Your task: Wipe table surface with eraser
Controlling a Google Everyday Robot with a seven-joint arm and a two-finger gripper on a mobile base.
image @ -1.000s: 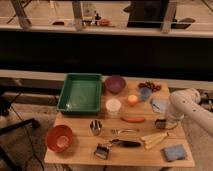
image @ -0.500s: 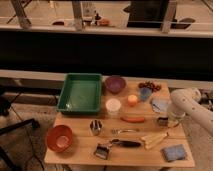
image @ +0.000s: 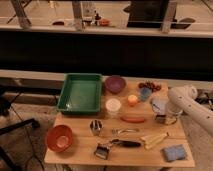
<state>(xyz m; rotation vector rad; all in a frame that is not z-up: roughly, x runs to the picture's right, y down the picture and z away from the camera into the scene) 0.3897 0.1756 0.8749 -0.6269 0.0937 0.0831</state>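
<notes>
The light tan wooden table surface [image: 80, 132] carries several containers, all to the left of the gripper [image: 163, 119]. Farthest off, at the table's back left corner, sits a green rectangular plastic tray [image: 80, 92] whose floor looks bare. Beside it stands a purple round bowl [image: 115, 84]; nearer the gripper are a small blue cup [image: 145, 93], a white cup [image: 113, 106] and a small orange cup [image: 132, 100]. What these hold cannot be made out. An orange-red round bowl [image: 59, 137] rests at the front left, well apart from the gripper. A cluster of dark red grapes [image: 150, 86] lies behind the blue cup.

Just left of the gripper lies a long orange carrot [image: 133, 119]. In front of it are a metal fork [image: 124, 131], a black-handled brush [image: 117, 146], a small metal cup [image: 95, 127] and pale yellow banana-like pieces [image: 154, 140]. A blue square pad [image: 174, 152] lies in front of the gripper, near the table's front right corner.

The white arm [image: 192, 107] reaches in from the right, bent down over the table's right edge. The gripper hangs low at the surface, seemingly on the small dark eraser [image: 162, 119], though whether its jaws are closed on the block cannot be told.
</notes>
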